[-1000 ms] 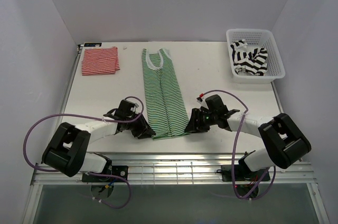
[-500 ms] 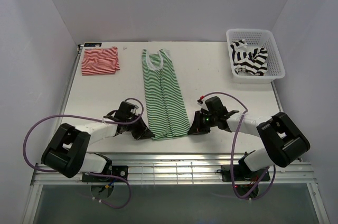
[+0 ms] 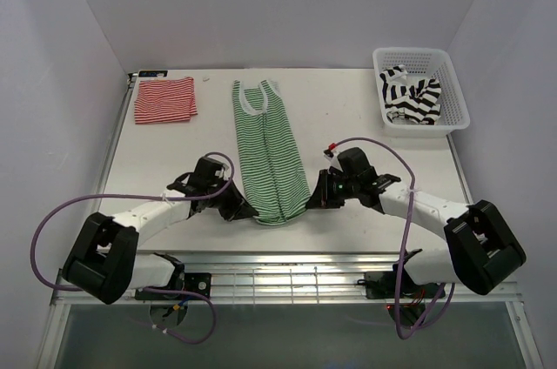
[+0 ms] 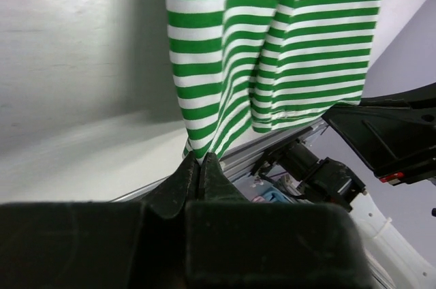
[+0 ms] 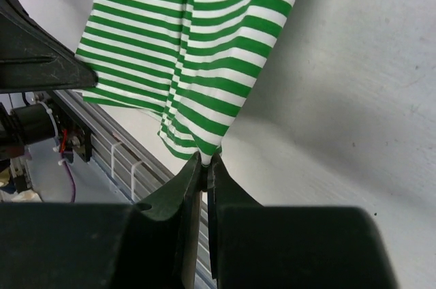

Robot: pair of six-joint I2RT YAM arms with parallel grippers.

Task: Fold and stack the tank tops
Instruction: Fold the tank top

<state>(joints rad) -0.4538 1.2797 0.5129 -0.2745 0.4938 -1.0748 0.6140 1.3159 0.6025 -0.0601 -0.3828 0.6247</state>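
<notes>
White table (image 3: 365, 117), plain pale walls on three sides.

From the overhead view you get the whole layout:
- The green-and-white tank top (image 3: 270, 156) lies lengthwise mid-table, neckline at the far end and hem toward the arm bases.
- The red-and-white tank top (image 3: 164, 99) sits folded flat at the far left corner.
- The white lattice basket (image 3: 426, 59) stands at the far right corner, with the black-and-white tank top (image 3: 412, 97) bundled inside it.

That view hides the fingertips, because the black gripper bodies sit over the hem corners. The wrist cameras fill that in.

- **Left wrist:** your left gripper (image 4: 199, 163) has its jaws pinched together on the hem's left corner. The stripes run away from the tips, and a shadow lies on the table beside the cloth.
- **Right wrist:** your right gripper (image 5: 206, 159) is likewise closed tight on the hem's right corner, with a small fold of cloth caught between the tips.

Each wrist view also catches the opposite gripper's dark body at the frame edge, across the hem. The near table rail shows below the cloth in both.
</notes>
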